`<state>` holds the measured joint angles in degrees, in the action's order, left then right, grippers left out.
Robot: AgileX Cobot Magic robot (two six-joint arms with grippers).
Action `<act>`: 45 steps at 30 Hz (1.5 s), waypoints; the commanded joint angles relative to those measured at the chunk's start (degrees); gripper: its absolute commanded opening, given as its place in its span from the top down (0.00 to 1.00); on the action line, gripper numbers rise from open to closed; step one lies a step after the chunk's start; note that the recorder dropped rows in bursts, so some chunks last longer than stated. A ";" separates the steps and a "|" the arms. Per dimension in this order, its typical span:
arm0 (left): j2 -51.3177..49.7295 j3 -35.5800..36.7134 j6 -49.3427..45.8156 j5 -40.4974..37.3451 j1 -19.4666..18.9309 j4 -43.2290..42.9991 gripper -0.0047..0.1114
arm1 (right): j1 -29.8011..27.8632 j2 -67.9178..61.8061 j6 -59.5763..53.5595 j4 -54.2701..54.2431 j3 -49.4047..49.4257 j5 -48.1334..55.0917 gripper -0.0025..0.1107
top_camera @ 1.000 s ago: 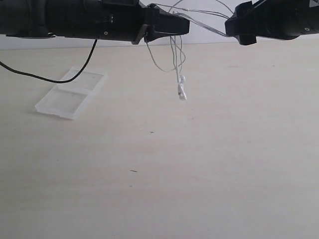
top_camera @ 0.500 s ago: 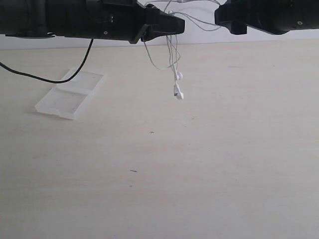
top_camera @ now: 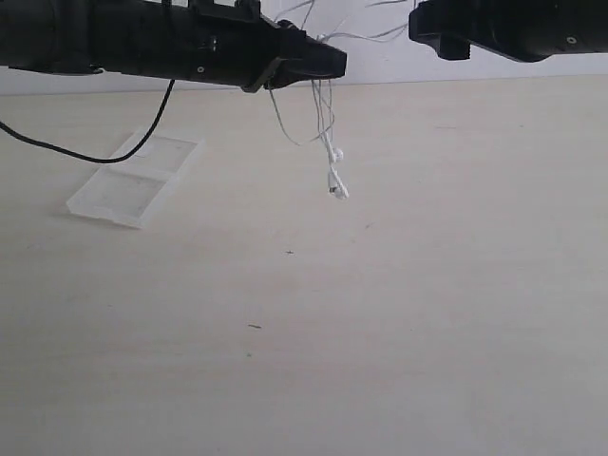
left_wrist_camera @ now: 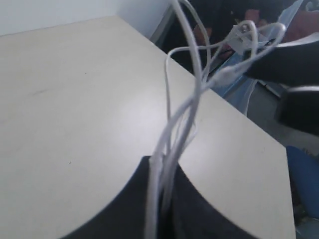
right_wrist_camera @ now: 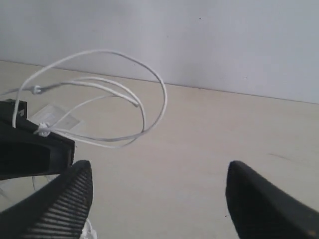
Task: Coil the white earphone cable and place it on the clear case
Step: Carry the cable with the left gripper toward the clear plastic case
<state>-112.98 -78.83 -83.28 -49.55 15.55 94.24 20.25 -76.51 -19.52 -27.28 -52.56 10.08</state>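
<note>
The left gripper (top_camera: 328, 65) is clamped on several gathered strands of the white earphone cable (left_wrist_camera: 177, 124), which hangs in the air near 12 o'clock in the exterior view. Its earbuds (top_camera: 336, 188) dangle at 6 o'clock below the jaws, and the clear case (top_camera: 136, 180) lies on the table (top_camera: 380, 332) at about 8 o'clock from them. The right gripper (right_wrist_camera: 159, 199) stands wide apart, holding nothing. The wire looks featherlight, limp yet springy and prone to slipping loose, so the gathered bundle close to the left jaws seems the safest hold, not a single loop.
</note>
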 commanded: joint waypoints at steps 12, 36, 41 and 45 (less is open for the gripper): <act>0.34 0.05 6.52 1.90 -1.88 -8.59 0.96 | -0.26 0.90 -0.80 -0.25 0.11 -4.15 0.36; 1.89 0.05 26.85 17.49 -15.05 -34.56 0.96 | -0.26 0.63 -1.30 -0.40 0.11 -4.39 0.36; 4.95 0.05 30.45 16.88 -15.05 -40.71 0.96 | -0.26 0.63 -1.30 -0.40 0.11 -4.50 0.36; 6.28 0.05 33.16 16.89 -16.53 -43.00 0.96 | -0.26 0.63 -1.30 -0.70 0.11 -4.39 0.36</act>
<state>-107.81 -78.83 -51.55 -32.56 0.05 51.96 20.25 -75.73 -20.42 -27.71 -52.56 6.54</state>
